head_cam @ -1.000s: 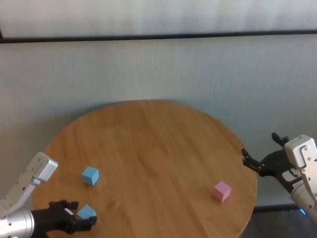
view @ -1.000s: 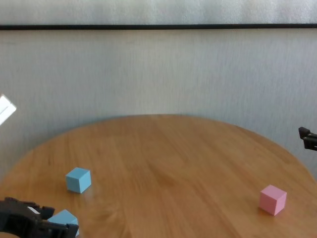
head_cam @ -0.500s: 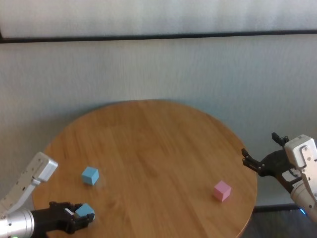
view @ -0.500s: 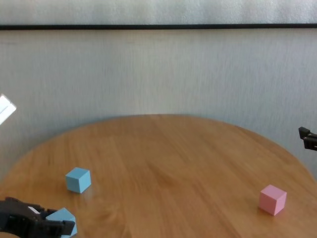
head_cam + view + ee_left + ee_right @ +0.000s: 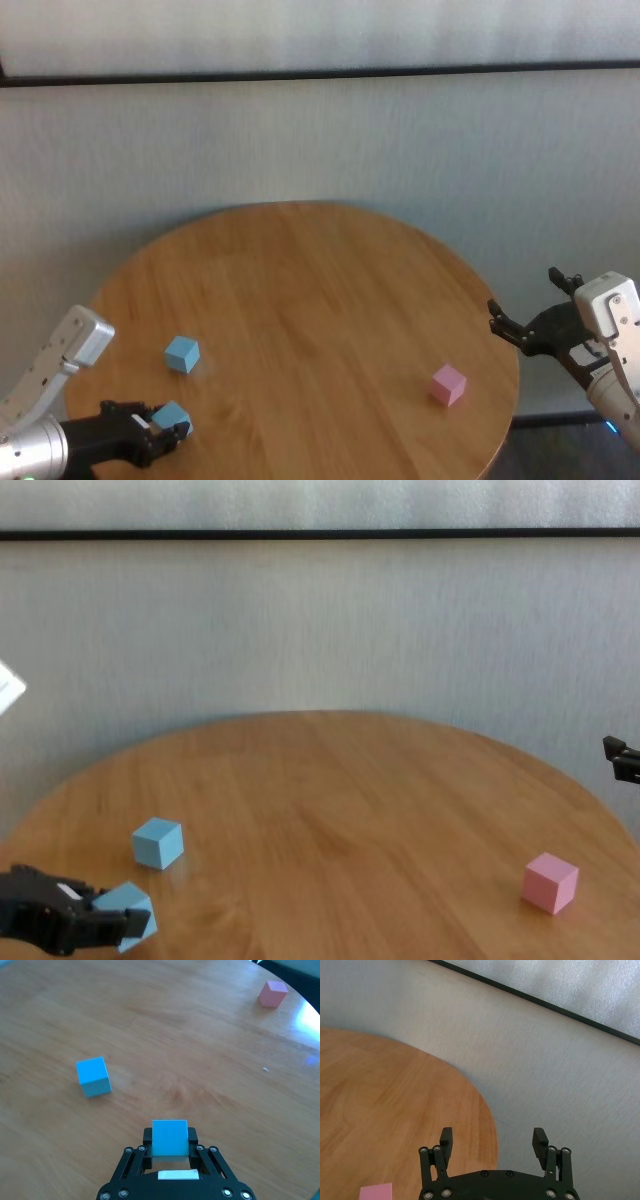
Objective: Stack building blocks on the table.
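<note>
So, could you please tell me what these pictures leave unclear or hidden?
- Held blue block: its underside and any gap to the table are hidden by the left hand.
- Pink block: cut off by the right wrist view's edge.
- Right hand: mostly outside the chest view.

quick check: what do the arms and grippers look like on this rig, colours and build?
Both grippers are matte black two-finger units with linkage bars and visible silver screw heads: left gripper, right gripper. The left one carries a small white label. The forearms are silver-white; a boxy white housing sits behind each wrist.
</note>
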You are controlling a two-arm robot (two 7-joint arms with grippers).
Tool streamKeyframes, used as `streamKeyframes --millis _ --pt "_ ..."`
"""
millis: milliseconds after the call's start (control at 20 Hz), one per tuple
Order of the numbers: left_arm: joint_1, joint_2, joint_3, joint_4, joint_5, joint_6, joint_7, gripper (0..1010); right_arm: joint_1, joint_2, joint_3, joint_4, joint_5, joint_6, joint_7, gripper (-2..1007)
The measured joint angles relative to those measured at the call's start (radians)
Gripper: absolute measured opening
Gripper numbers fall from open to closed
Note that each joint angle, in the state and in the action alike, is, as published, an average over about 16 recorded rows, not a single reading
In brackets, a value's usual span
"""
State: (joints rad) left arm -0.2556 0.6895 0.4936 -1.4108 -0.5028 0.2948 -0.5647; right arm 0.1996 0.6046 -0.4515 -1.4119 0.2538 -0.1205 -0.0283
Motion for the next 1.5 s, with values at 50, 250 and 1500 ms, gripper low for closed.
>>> streamKeyframes --millis 50,250,1500 --pt "-0.001 0.001 -0.001 -0.003 0.003 -0.004 -0.001 396 0.0 0.0 0.0 0.0 0.0 0.0 0.0 1005" --pt "-0.009 0.002 -0.001 -0.015 0.018 -0.018 -0.007 394 0.0 0.0 0.0 0.0 0.0 0.0 0.0 1004" --pt "-0.166 -0.094 0.099 0.055 0.114 -0.055 -0.099 394 0.0 0.0 0.0 0.0 0.0 0.0 0.0 1004"
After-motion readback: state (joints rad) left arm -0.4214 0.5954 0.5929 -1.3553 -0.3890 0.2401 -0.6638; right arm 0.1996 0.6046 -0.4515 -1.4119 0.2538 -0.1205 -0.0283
